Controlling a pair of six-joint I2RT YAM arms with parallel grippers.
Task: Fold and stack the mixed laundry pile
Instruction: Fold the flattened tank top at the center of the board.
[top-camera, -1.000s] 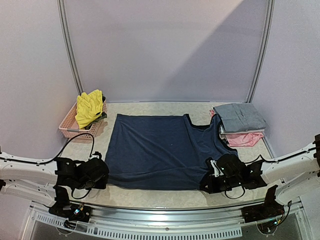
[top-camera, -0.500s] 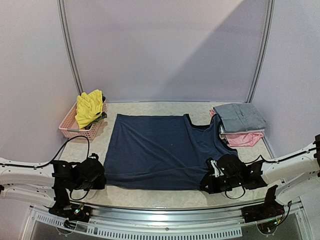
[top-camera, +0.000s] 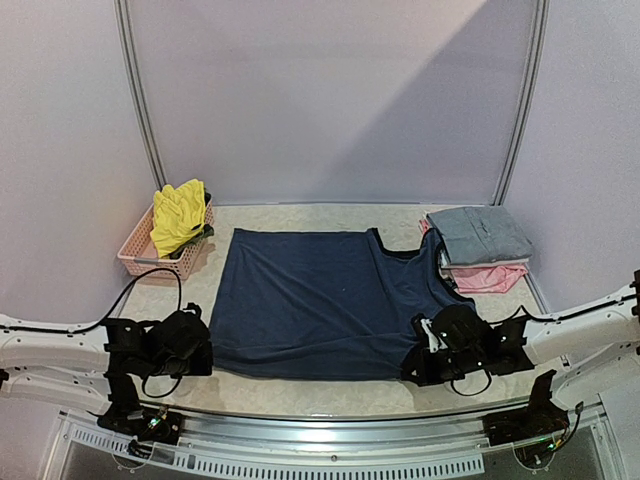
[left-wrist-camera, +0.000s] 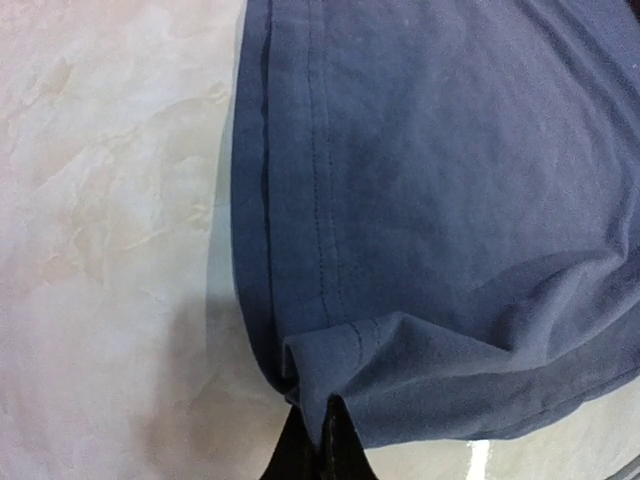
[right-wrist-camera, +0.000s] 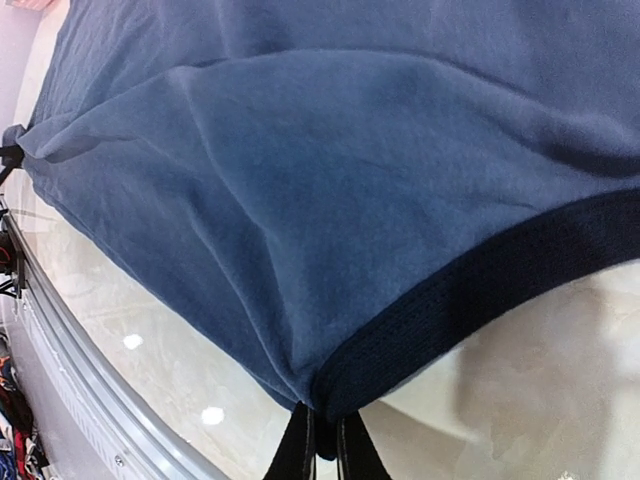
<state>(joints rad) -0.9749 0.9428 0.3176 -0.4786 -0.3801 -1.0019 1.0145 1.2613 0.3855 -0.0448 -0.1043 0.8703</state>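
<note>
Jaws on both arms are clenched on the navy blue top, which lies spread nearly flat across the middle of the table, its hem toward the left of the overhead frame and its dark-trimmed neck and armholes toward the right. In the overhead view the left gripper sits at the garment's lower left corner and the right gripper at its lower right corner, both at the near edge of the cloth. From the left wrist, the black fingers at the bottom centre of the frame pinch the stitched hem corner, with a small pucker of fabric bunched just above them; the cloth runs up and to the right, and bare marbled tabletop fills the left side. From the right wrist, the fingers at the bottom centre pinch the spot where the darker ribbed trim meets the blue fabric, and the cloth rises away to fill the upper frame. At the table's upper left a pink lattice basket holds a bright yellow garment. At the upper right, folded grey trousers top a stack with a pink piece beneath, well apart from both grippers.
</note>
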